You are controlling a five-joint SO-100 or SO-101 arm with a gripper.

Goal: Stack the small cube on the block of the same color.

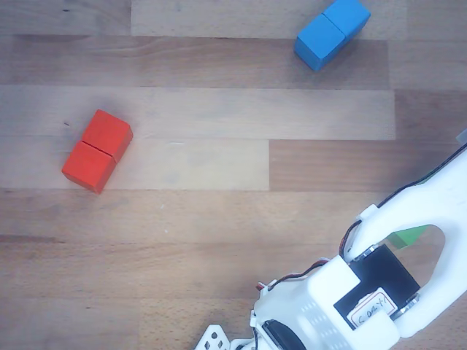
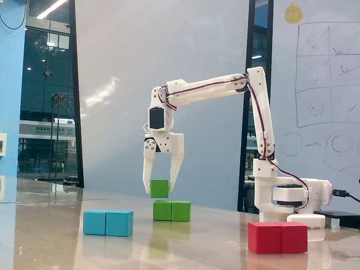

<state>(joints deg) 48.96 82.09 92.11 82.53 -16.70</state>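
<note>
Three long blocks lie on the wooden table (image 2: 50, 247). In the fixed view the white arm reaches out with its pincer (image 2: 160, 190) pointing down, and the small green cube (image 2: 160, 188) sits between the two fingers (image 2: 148, 171), held just above the left half of the green block (image 2: 172, 211). The fingers press the cube's sides. The green block lies near the middle of the table, with the blue block (image 2: 108, 223) to its left toward the front edge and the red block (image 2: 278, 237) at the front right, near the arm's base. In the other view only a green sliver (image 1: 407, 236) shows beneath the arm at the right edge, the red block (image 1: 97, 150) lies at the left, and the blue block (image 1: 332, 33) lies at the top edge.
</note>
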